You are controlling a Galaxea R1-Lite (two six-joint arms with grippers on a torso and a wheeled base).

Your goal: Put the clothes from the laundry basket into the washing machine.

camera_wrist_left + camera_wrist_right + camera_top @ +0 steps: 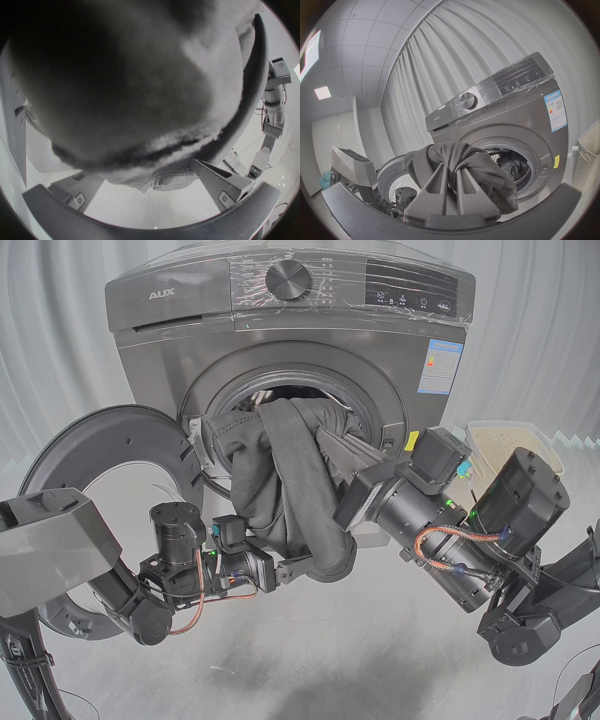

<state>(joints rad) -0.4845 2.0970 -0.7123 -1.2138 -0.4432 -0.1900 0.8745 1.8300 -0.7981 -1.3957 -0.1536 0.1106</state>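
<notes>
Dark grey fabric garment [281, 477] hangs from the R gripper in front of the drum opening of the grey metal front-load washing machine [181, 365].
R gripper [452, 171] at opening: fingers narrow, pinching a garment fold.
L gripper [307, 566] under garment's low end: fingers wide, nothing clamped.
Cream perforated plastic laundry basket [500, 440] just right of machine.

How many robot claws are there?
2. The left gripper is open under the hanging end of the garment. The right gripper is shut on the garment in front of the washer opening. None seems hidden.
</notes>
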